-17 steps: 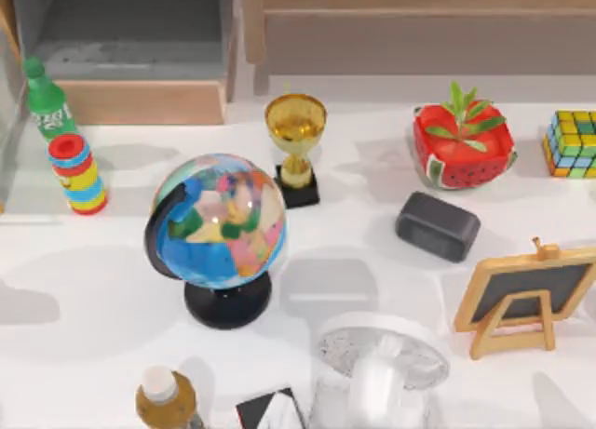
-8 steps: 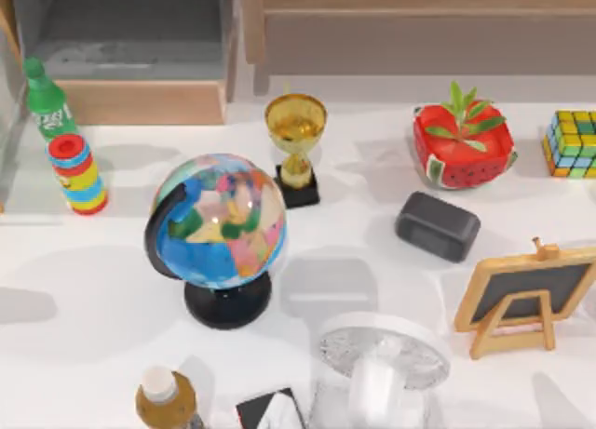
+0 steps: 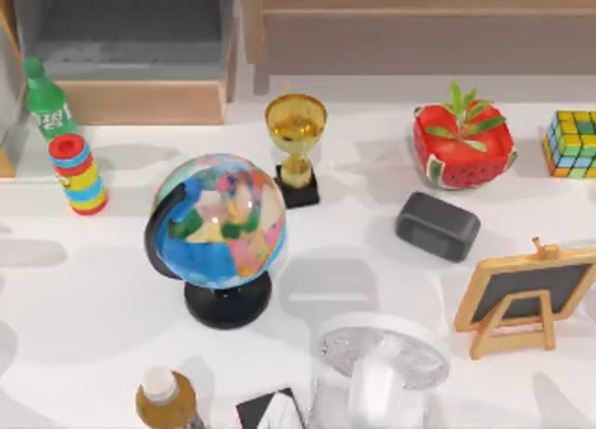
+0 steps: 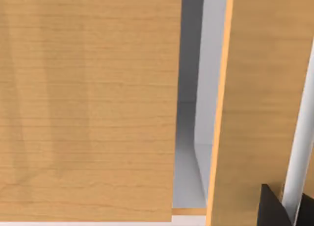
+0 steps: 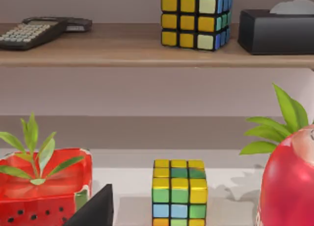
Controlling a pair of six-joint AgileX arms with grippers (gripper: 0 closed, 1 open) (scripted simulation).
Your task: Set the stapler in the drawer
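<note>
Top view: the boxy light-wood drawer with the plain tan front panel [image 3: 140,101] is located at the table's far left corner, and its grey inside is exposed from above. A green plastic bottle [image 3: 45,99] and a rainbow ring-stack toy [image 3: 76,173] are positioned just in front of its left end; a multicoloured globe on a black stand [image 3: 219,226] is set nearer the table's middle.

Left wrist view: the left gripper [image 4: 269,209] is held close against the drawer's wood panels. Whether it is apart or together cannot be told.

Right wrist view: the right gripper [image 5: 94,210] is directed toward a colourful puzzle cube [image 5: 179,194]; its state cannot be told.
</note>
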